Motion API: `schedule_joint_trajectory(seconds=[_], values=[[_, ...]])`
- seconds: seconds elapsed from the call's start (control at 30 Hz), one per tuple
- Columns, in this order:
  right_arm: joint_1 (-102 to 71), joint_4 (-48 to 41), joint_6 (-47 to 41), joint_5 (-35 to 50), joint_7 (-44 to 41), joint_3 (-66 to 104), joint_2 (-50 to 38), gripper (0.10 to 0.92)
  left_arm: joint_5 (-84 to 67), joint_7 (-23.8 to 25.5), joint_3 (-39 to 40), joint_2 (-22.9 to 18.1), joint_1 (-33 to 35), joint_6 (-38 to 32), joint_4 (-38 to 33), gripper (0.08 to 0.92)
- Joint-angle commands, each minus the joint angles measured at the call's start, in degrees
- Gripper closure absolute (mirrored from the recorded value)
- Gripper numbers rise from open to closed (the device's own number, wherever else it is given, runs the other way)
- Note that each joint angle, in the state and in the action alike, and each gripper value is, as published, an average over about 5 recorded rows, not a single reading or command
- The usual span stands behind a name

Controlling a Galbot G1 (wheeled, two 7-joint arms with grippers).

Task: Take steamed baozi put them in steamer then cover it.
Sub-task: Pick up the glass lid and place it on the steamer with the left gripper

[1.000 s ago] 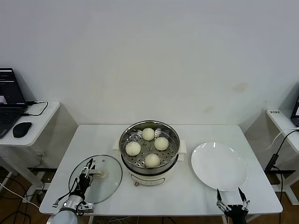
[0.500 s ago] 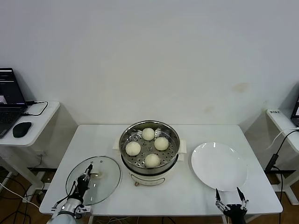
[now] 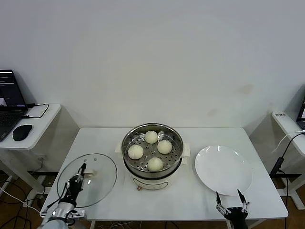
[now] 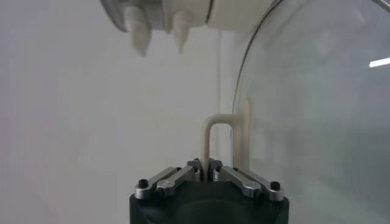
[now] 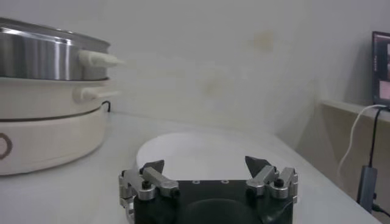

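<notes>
Steamer: we see the steamer standing at the middle of the white worktop, uncovered, its steel pot on a cream-white base.
Baozi: we count four steamed baozi resting on the perforated tray inside the pot, spread out and not touching one another.
Cover: the cover sits at the worktop's front left corner, on the robot's left of the steamer and apart from it; we see it tilted rather than lying flat, with its near edge short of the worktop's front edge.
Left gripper: our left gripper is at the cover's centre, its jaws clamped together on the cream-white handle; in the left wrist view the thin handle loop rises from between the closed fingertips, with the glass dome just beside it.
Right gripper: our right gripper is parked low at the front right edge of the worktop, jaws wide apart and holding nothing.
Plate: a flat white plate lies on the robot's right of the steamer, just beyond the right gripper.
Side table: a laptop and a black mouse sit on a separate table at far left.
</notes>
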Motion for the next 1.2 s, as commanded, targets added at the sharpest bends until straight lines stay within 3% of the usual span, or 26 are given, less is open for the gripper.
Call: schedule_joint_trajectory(seconds=[0.03, 0.17, 0.37, 0.6, 0.73, 0.87, 1.2], values=[[-0.5, 0.7, 0.3, -0.5, -0.1, -0.3, -0.3, 0.203, -9.7, 10.5, -6.8, 6.9, 3.3, 10.7, -17.2, 0.862], [-0.8, 1.0, 0.5, -0.6, -0.1, -0.7, -0.5, 0.203, -14.6, 13.2, -7.4, 10.1, 2.8, 15.8, -21.7, 0.862], [-0.8, 0.9, 0.3, -1.3, 0.1, -1.3, 0.2, 0.203, -19.1, 16.3, -0.8, 15.7, 0.7, 22.0, -28.1, 0.862], [0.0, 0.3, -0.2, -2.9, 0.8, -3.2, 1.4, 0.203, -23.8, 14.1, 14.2, 20.5, -10.3, 26.0, -24.4, 0.862], [1.6, -1.1, -0.4, -5.7, 1.8, -4.3, 2.2, 0.203, -21.7, 13.8, 24.8, 17.7, -20.4, 29.3, -20.8, 0.862], [2.8, -2.5, -0.4, -8.2, 2.9, -4.9, 2.9, 0.203, -14.7, 17.5, 31.1, 12.3, -28.9, 32.0, -18.2, 0.862], [3.8, -3.7, -0.6, -13.1, 5.4, -4.7, 4.2, 0.203, -2.5, 26.3, 37.8, 2.1, -34.5, 36.9, -15.4, 0.862]])
